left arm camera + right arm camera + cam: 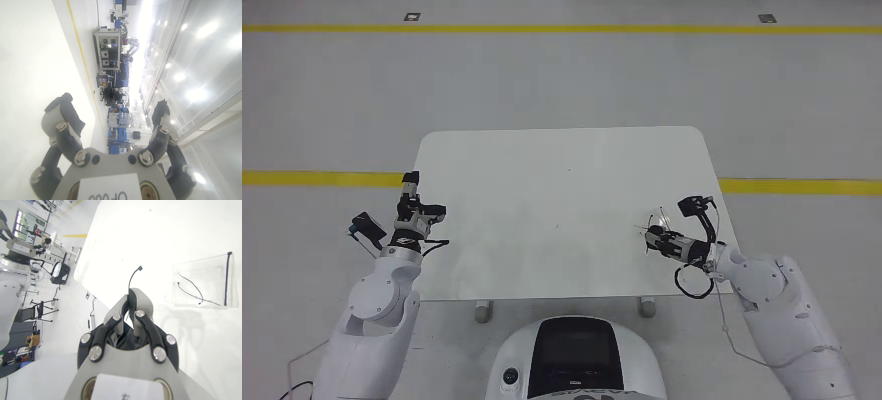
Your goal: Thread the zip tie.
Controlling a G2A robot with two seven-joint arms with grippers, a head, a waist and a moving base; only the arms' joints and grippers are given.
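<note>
right gripper [130, 301] clenched on the black zip tie [130, 282]; left gripper [113, 101] spread wide, empty, at the table [562, 190] edge

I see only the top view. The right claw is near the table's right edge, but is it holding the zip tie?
Observer: Yes, the right claw is shut on the zip tie; its head sticks out beyond the claw.
Operator: And the left claw?
Observer: The left claw is open and holds nothing.
Operator: Are spare ties nearby?
Observer: A clear tray on the table holds more black ties.
</note>
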